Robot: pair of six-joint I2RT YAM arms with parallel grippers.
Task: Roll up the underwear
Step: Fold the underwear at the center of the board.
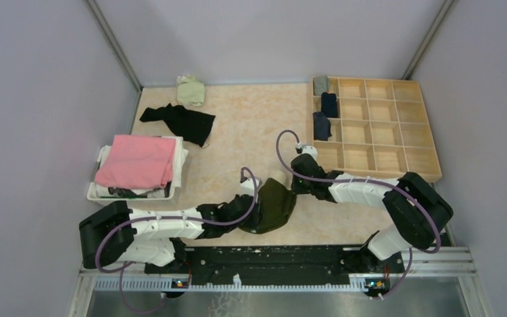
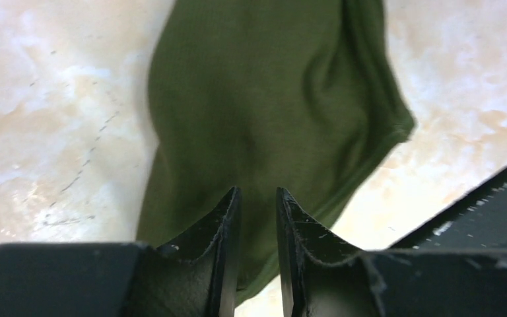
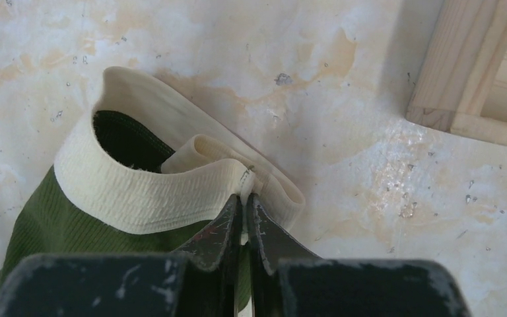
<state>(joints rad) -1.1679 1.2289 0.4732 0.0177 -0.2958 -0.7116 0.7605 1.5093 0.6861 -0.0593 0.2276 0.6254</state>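
A white basket (image 1: 93, 192) sits against the left edge of the table (image 1: 251, 125), with a folded pink cloth (image 1: 137, 160) on top of the other laundry in it. Beyond it, toward the far left corner, a dark garment (image 1: 183, 121) lies spread out flat. A pale green garment (image 1: 191, 90) lies bunched up at the far edge, just past the dark one.

The olive underwear (image 1: 276, 206) lies near the middle of the near edge, between the two arms. The left gripper (image 2: 259, 198) is at the underwear's left side, low over the cloth. Its fingers stand a narrow gap apart, and the green fabric shows through that gap. I cannot tell whether they have any of it pinched.

The right gripper (image 3: 244, 201) is at the far end of the underwear, where the cream waistband (image 3: 125, 191) stands up in an open loop. Its fingers are closed tight on the waistband at a seam.

A wooden tray (image 1: 383, 135) divided into square compartments fills the far right corner. Its near left corner is just beside the right gripper. In its left column, the farthest compartment holds a grey roll (image 1: 321, 84). The next one holds a navy roll (image 1: 329, 104), and the third holds another navy roll (image 1: 321, 125).
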